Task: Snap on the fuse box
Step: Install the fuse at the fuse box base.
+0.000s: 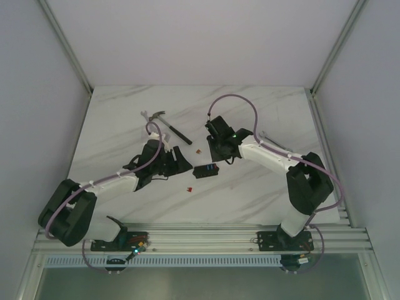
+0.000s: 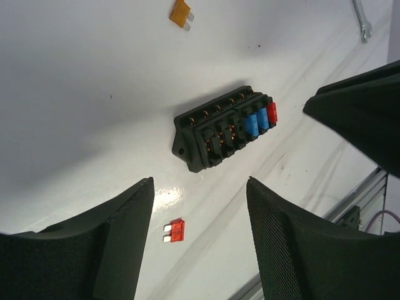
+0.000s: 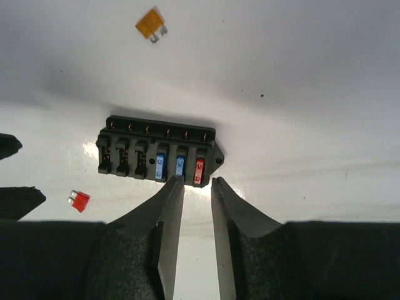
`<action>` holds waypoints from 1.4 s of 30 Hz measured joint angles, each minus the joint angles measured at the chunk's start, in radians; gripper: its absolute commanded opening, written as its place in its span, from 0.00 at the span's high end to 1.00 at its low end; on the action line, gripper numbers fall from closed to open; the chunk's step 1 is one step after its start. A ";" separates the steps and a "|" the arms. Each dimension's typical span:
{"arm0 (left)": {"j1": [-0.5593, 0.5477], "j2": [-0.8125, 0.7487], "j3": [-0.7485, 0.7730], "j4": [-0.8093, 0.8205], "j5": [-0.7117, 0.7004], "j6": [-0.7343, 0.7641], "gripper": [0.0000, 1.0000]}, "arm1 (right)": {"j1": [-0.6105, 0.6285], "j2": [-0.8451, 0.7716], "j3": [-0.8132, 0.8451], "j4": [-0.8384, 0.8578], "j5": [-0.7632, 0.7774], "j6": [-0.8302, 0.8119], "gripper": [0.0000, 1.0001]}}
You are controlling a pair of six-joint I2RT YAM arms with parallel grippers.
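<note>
The fuse box (image 1: 205,170) is a small black block lying flat on the marble table between the two grippers. It holds two blue fuses and one red fuse at one end; its other slots are empty, as the left wrist view (image 2: 225,128) and right wrist view (image 3: 159,153) show. My left gripper (image 1: 180,159) is wide open and empty, just left of the box (image 2: 200,187). My right gripper (image 1: 216,156) stands just above the box's fuse end, its jaws narrowly parted with nothing between them (image 3: 197,181).
A loose red fuse (image 1: 189,190) lies near the left gripper (image 2: 175,231). An orange fuse (image 1: 197,150) lies beyond the box (image 3: 150,24). A black-handled hammer (image 1: 165,122) lies at the back left. A metal wrench (image 2: 361,22) lies at the right.
</note>
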State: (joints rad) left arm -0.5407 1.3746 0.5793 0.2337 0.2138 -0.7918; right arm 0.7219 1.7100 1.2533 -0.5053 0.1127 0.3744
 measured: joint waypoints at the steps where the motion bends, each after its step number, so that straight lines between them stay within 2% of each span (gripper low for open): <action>1: 0.000 -0.007 -0.001 -0.007 -0.005 0.005 0.29 | -0.006 -0.006 -0.001 0.005 -0.004 0.003 0.77; 3: 0.000 -0.018 -0.003 -0.022 -0.014 0.015 0.28 | -0.018 -0.009 -0.005 0.018 -0.011 0.011 0.82; 18: 0.000 -0.036 -0.025 -0.076 -0.035 0.039 0.25 | -0.032 0.029 -0.051 0.034 -0.084 0.043 0.89; 23: 0.000 -0.036 -0.026 -0.078 -0.036 0.041 0.25 | -0.032 0.053 -0.052 0.035 -0.093 0.053 1.00; 34: 0.000 -0.036 -0.040 -0.079 -0.045 0.042 0.24 | -0.031 0.081 -0.026 0.000 -0.076 0.068 1.00; 40: 0.000 -0.057 -0.055 -0.086 -0.058 0.042 0.23 | -0.019 0.078 -0.019 -0.009 0.002 0.055 1.00; 42: 0.000 -0.072 -0.059 -0.093 -0.060 0.042 0.23 | -0.023 0.077 -0.015 -0.020 0.052 0.035 0.97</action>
State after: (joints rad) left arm -0.5407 1.3029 0.5201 0.1410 0.1535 -0.7494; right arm 0.6994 1.7866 1.2385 -0.5255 0.1646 0.4091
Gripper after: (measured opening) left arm 0.770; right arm 0.042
